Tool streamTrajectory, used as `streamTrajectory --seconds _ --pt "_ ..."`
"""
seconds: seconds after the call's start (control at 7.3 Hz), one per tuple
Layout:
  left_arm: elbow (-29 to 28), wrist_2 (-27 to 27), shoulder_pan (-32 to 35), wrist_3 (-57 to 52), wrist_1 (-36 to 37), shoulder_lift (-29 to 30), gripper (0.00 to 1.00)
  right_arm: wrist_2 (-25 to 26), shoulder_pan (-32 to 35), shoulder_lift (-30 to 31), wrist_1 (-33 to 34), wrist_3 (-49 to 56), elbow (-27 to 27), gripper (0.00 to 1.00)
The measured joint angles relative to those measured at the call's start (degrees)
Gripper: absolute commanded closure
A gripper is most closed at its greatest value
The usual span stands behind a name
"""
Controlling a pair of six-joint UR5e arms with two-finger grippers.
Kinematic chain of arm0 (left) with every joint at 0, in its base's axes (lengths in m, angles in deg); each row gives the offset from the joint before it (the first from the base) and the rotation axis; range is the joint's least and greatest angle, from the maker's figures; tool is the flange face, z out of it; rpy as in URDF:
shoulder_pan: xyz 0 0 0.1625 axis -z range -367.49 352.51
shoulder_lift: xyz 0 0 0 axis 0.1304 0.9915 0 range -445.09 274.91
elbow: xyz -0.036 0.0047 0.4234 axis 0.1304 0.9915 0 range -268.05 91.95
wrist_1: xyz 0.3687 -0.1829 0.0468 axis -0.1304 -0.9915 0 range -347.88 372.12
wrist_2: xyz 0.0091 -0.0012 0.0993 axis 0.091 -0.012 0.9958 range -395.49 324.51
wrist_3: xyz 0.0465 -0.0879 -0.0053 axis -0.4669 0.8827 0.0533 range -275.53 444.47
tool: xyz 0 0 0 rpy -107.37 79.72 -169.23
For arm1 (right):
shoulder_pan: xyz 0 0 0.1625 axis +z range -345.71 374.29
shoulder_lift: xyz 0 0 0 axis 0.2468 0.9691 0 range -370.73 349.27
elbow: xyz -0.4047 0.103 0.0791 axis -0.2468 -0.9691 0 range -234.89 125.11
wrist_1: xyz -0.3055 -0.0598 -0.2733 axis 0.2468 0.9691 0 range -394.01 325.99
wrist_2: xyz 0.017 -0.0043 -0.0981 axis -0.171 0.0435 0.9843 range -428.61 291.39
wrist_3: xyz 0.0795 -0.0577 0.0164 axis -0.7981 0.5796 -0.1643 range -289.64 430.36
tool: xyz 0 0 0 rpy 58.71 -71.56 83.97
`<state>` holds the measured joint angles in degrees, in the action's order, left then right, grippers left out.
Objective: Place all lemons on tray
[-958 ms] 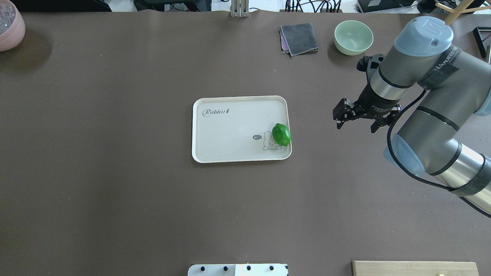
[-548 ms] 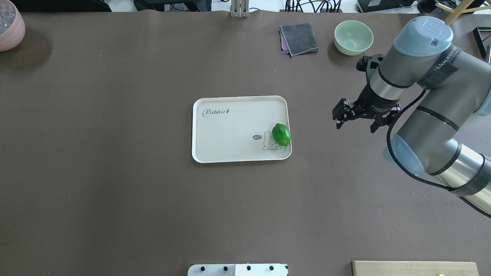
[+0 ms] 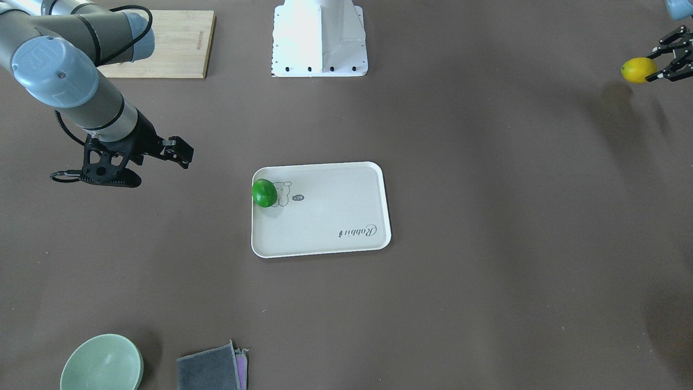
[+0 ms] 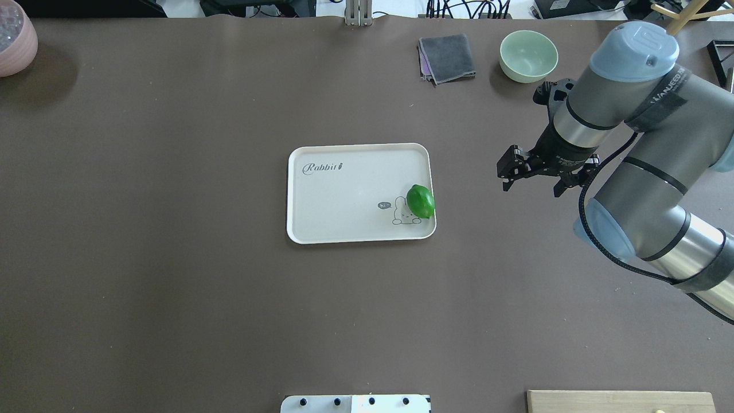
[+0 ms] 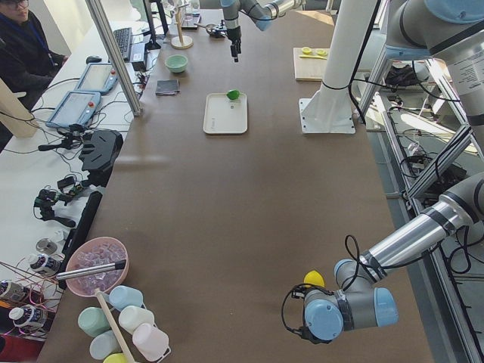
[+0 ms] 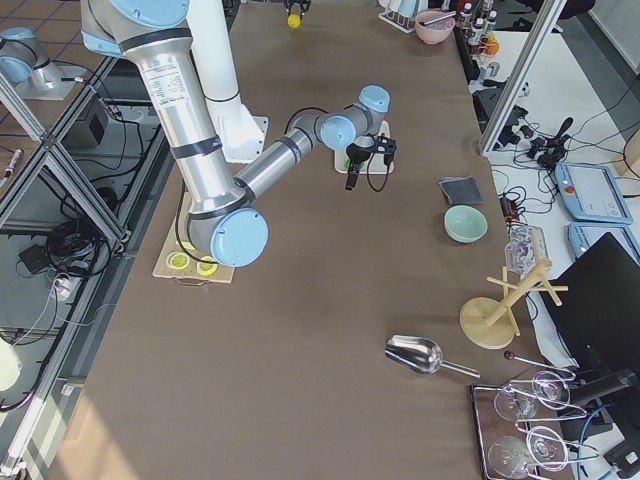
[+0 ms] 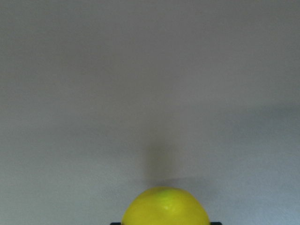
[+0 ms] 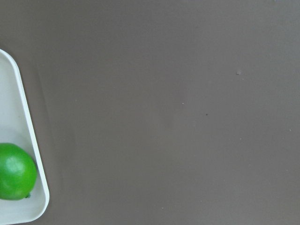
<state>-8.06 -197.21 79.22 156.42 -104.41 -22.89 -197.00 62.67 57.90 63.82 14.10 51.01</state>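
Note:
The green lemon (image 4: pixel 420 201) lies on the pale tray (image 4: pixel 344 195) at its right end, against the rim by the rabbit drawing. It also shows in the front view (image 3: pixel 264 193) and in the right wrist view (image 8: pixel 16 171). My right gripper (image 4: pixel 531 188) is open and empty. It hangs above the bare table to the right of the tray. My left gripper (image 3: pixel 651 67) is shut on the yellow lemon (image 3: pixel 638 70) and holds it above the table, far out on my left side. The left wrist view shows the yellow lemon (image 7: pixel 165 206) at its bottom edge. The overhead view shows neither.
A pale green bowl (image 4: pixel 528 55) and a folded grey cloth (image 4: pixel 447 57) sit at the far right. A pink bowl (image 4: pixel 14 43) stands at the far left corner. A bamboo board (image 3: pixel 162 43) lies by the robot's white base (image 3: pixel 319 38).
My right arm has not moved, its gripper still open. The green lemon and the tray have not moved.

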Motion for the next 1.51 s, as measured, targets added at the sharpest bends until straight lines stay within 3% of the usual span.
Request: streamTrajectory --seconds 0.27,0.55,0.96,1.23,1.51 --pt "6.9 3.8 -0.3 0.4 -0.1 0.1 1.00 -0.2 0.2 -0.1 0.0 0.0 0.2 0.00" --pt "13.6 12.7 -0.3 -2.5 -0.3 0.0 1.00 -0.3 0.3 -0.1 0.1 0.0 0.6 0.00" --pt "22.6 20.2 0.1 -20.9 -0.2 1.5 1.00 -0.5 0.6 -0.1 0.1 0.0 1.1 0.00" --pt "25.9 21.1 -0.6 -28.1 0.1 10.4 1.00 -0.8 2.5 0.1 0.2 0.3 1.3 0.00" --pt "26.4 21.3 -7.2 -28.9 3.0 21.0 1.00 -1.0 6.6 0.8 1.1 4.4 1.7 0.00"
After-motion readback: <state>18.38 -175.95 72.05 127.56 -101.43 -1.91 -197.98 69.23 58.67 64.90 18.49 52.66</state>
